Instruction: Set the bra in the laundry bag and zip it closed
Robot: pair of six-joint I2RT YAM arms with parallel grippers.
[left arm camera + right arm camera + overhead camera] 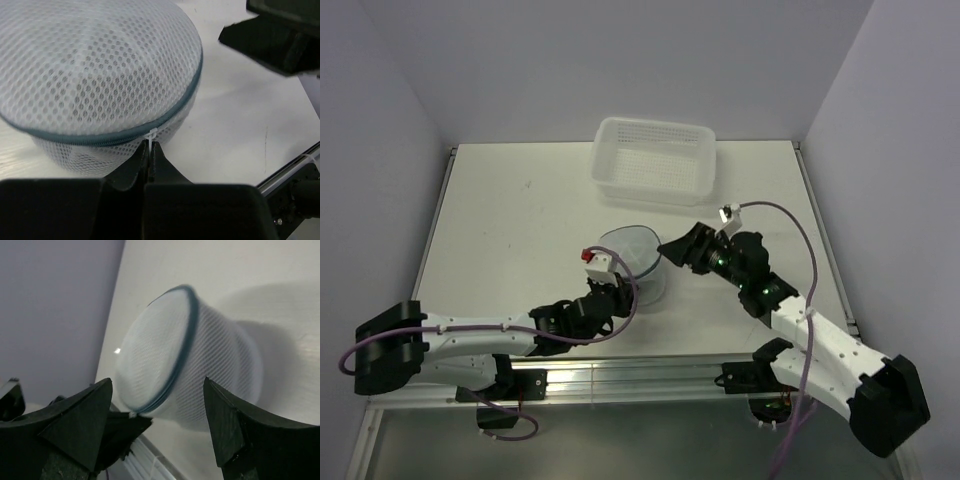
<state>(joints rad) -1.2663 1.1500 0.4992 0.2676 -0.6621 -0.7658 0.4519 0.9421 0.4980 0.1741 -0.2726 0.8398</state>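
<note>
The laundry bag [638, 262] is a round white mesh pod with a dark zipper rim, standing on the table between my two arms. It fills the left wrist view [95, 75] and shows in the right wrist view [185, 365]. My left gripper [150, 145] is shut on the white zipper pull [150, 136] at the bag's near rim. My right gripper [672, 247] is open and empty just right of the bag, its fingers [235, 425] apart. The bra is hidden from view.
A white perforated plastic basket [655, 160] stands at the back of the table, behind the bag. Purple walls close in the table on the left, back and right. A metal rail [640, 378] runs along the near edge.
</note>
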